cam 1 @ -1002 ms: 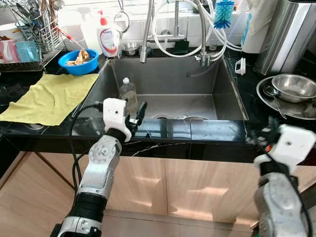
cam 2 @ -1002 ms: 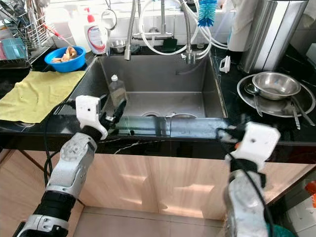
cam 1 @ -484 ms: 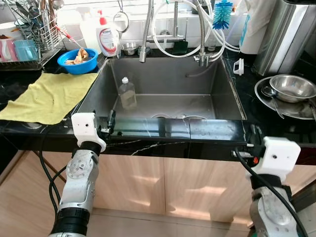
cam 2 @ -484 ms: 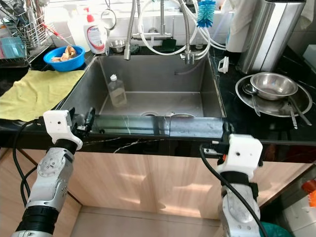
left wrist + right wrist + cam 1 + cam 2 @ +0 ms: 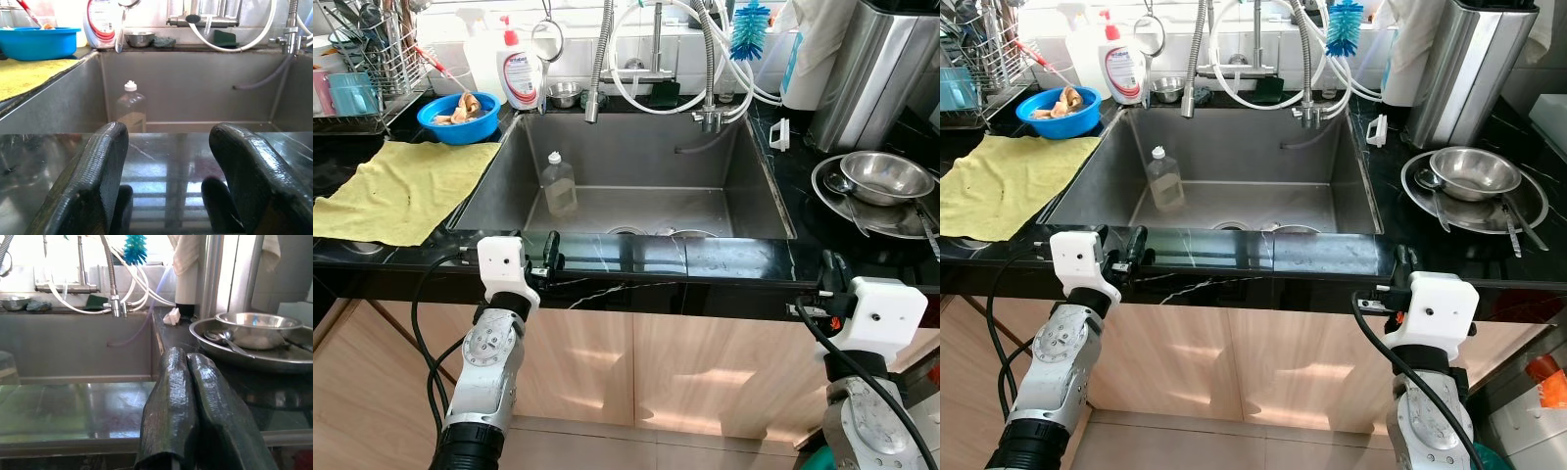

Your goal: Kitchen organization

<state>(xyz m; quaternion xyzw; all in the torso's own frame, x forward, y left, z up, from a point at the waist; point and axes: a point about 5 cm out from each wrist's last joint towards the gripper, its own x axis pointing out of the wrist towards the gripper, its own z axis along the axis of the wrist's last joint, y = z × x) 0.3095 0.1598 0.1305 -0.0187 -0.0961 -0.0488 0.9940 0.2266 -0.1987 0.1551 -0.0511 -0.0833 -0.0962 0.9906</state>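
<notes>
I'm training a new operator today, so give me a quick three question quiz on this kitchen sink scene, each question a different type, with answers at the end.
1. True or false: the clear bottle stands upright inside the sink.
2. Multiple choice: the yellow cloth lies (A) in the sink, (B) on the counter at the robot's left, (C) over the metal bowl.
3. Fill in: the left tool has its fingers ____, the right tool has them ____.

Key:
1. True.
2. B.
3. Open; shut.
</notes>
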